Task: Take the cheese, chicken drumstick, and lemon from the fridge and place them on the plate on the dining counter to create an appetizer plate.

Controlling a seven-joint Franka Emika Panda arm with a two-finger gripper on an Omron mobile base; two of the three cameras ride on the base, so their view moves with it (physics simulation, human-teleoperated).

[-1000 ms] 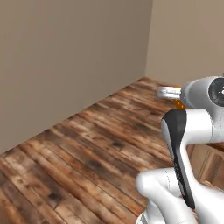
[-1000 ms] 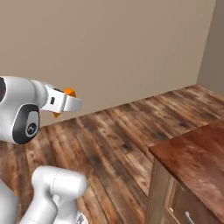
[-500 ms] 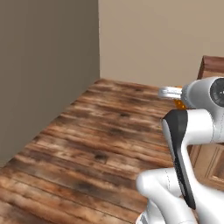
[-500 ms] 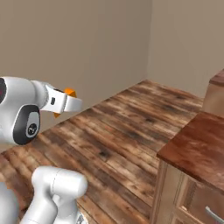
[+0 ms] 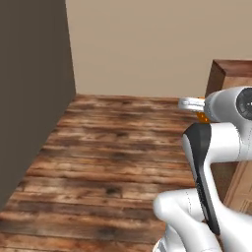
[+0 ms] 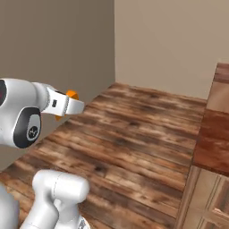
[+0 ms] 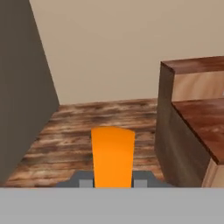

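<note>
The floor is dark wood plank, meeting plain beige walls at a room corner. A glossy reddish-brown surface with lighter wood side panels stands to the right, with a raised end block behind it. The gripper is held in the air above the floor, level with the arm's upper joint. Its jaws are clamped on the cheese, an orange wedge projecting forward from between the fingers.

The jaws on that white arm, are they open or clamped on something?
Clamped. In the hand view the orange cheese stands between the jaws, and the right base view shows it sticking out of the gripper above the wooden floor.
</note>
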